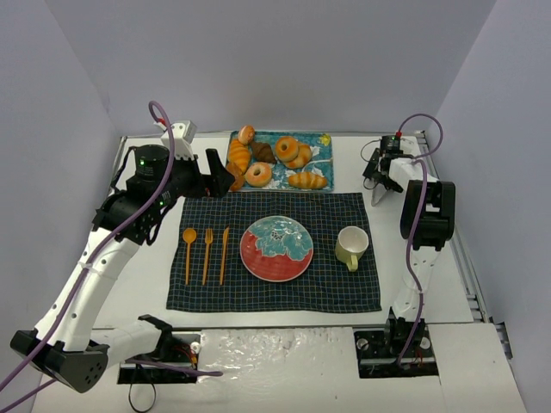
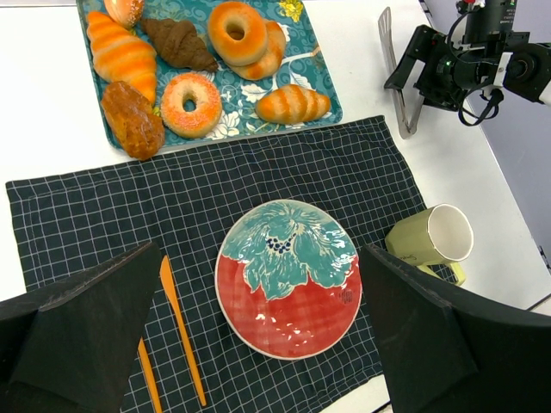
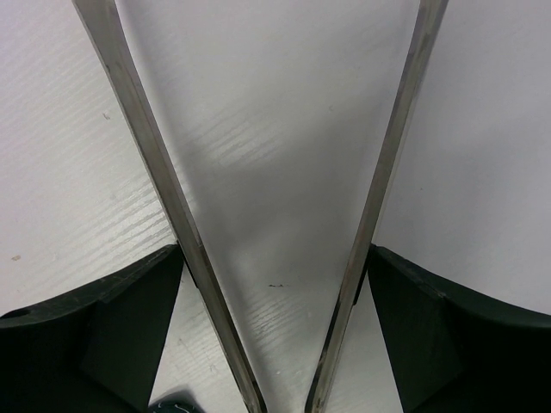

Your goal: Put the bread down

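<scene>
Diagonally lying bread (image 2: 132,119), on tray (image 2: 243,96) corner

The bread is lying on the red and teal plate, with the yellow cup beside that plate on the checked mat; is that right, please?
Not quite: the bread lies on the tray, at its edge nearest the mat, not on the plate. The left wrist view shows it. The cup is beside the plate on the mat.

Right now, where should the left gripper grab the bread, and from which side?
Grip the bread mid-length, coming from above. It lies flat in the tray's near left corner, slanted, with a donut close on its right, so clamp across its narrow width.
</scene>
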Robot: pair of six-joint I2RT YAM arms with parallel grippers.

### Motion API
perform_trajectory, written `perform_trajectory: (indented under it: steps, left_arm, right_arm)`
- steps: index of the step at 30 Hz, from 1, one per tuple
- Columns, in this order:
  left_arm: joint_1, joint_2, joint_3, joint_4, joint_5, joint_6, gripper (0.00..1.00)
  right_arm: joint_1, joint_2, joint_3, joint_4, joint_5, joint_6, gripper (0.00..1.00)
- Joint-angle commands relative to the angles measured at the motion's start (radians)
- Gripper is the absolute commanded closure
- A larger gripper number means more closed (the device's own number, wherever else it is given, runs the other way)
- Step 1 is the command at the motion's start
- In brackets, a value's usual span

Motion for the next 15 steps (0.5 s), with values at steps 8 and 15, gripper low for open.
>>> perform_trajectory:
  steps: [8, 15]
  left_arm:
    - [0.004, 0.001, 0.028, 0.071, 0.014, -0.015, 0.03]
    - [0.004, -0.002, 0.024, 0.074, 0.017, -0.017, 0.03]
  right_arm:
    - [-0.003, -0.055, -0.024, 0.016, -0.014, 0.026, 0.30]
    - [-0.002, -0.085, -0.060, 0.016, -0.009, 0.033, 0.31]
